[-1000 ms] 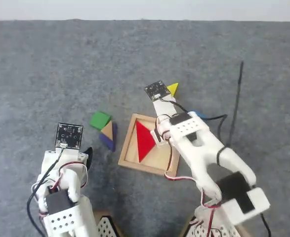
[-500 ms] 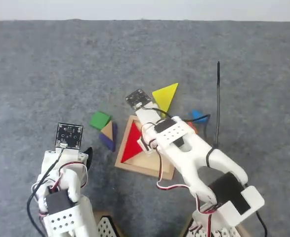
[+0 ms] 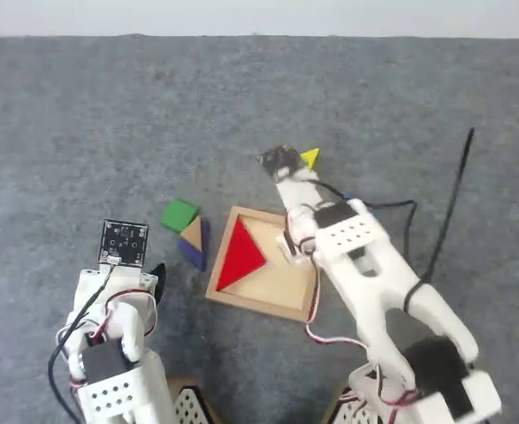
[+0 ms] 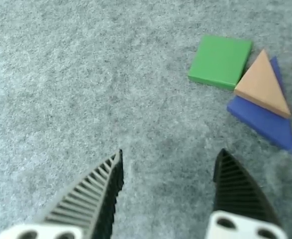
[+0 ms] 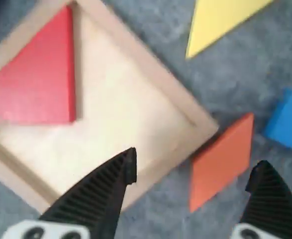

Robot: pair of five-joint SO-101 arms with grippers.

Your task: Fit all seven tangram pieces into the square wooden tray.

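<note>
The square wooden tray [image 3: 277, 305] lies mid-table with a red triangle [image 3: 240, 252] flat in its left part. My right gripper [image 5: 195, 167] hangs open over the tray's rim [image 5: 150, 74], where an orange parallelogram [image 5: 220, 159] lies just outside. A yellow triangle [image 5: 220, 17] and a blue triangle [image 5: 287, 122] rest on the carpet beyond. The red triangle [image 5: 36, 84] sits against the tray's wall. My left gripper [image 4: 168, 174] is open above bare carpet, short of a green square [image 4: 220, 61], a tan triangle [image 4: 262, 84] and a dark blue piece [image 4: 265, 119] under it.
The right arm [image 3: 356, 256] covers the tray's right side and hides most of the yellow triangle [image 3: 309, 157]. The left arm [image 3: 118, 300] stands at the front left. Green square [image 3: 179, 215] and tan triangle [image 3: 192, 231] lie left of the tray. Grey carpet spreads all around.
The right arm swung left, shifting the tray and red triangle leftward, then swung back right over the tray's right side. The left arm kept still.
</note>
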